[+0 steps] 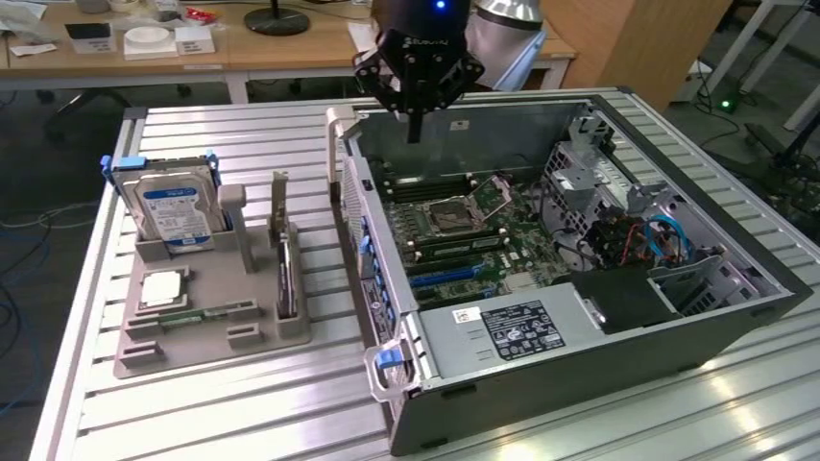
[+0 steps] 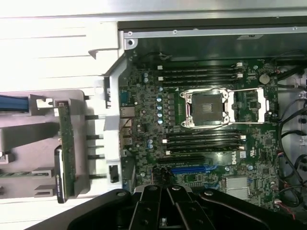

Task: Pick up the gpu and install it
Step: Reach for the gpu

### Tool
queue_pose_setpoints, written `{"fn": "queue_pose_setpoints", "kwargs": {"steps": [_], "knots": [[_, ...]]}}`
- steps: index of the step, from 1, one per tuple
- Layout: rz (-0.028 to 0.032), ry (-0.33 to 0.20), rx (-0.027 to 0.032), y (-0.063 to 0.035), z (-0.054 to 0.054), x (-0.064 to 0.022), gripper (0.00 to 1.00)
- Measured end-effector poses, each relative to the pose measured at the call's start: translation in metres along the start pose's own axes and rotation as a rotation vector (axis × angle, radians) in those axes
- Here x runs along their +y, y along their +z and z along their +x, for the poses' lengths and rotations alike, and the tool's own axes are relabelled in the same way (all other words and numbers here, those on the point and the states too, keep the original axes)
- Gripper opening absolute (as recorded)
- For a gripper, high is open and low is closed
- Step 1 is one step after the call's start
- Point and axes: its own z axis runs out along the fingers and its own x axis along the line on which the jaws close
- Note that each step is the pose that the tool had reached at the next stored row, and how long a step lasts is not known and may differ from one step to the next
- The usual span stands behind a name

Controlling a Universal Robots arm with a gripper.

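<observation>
1. The black robot gripper [image 1: 413,130] hangs over the open dark-grey metal computer case [image 1: 602,375] — fingers [image 1: 413,121] closed together, holding nothing.
2. The gpu [image 1: 282,264], a thin green card with a black cooler, stands on edge in the grey plastic holder tray [image 1: 192,351] beside the case — not yet picked up or installed.

The card [image 1: 283,274] stands up on its thin edge in a slot of the gray stand [image 1: 192,341]. It is upright, not lying flat. In the exterior view it is seen almost edge-on, so it looks like a thin dark strip with a paler piece at its far end. In the wrist view the card [image 2: 66,143] shows a long green edge, with a black part at one end. It sits between the drive with the blue label [image 1: 180,211] and the open computer box [image 1: 615,370], close to the box's side wall but apart from it.
</observation>
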Motion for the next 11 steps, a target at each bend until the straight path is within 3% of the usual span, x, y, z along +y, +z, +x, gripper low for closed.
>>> {"fn": "queue_pose_setpoints", "kwargs": {"steps": [11], "knots": [[-0.0001,0.0,0.0,-0.0012,0.045,-0.0036,0.12]]}}
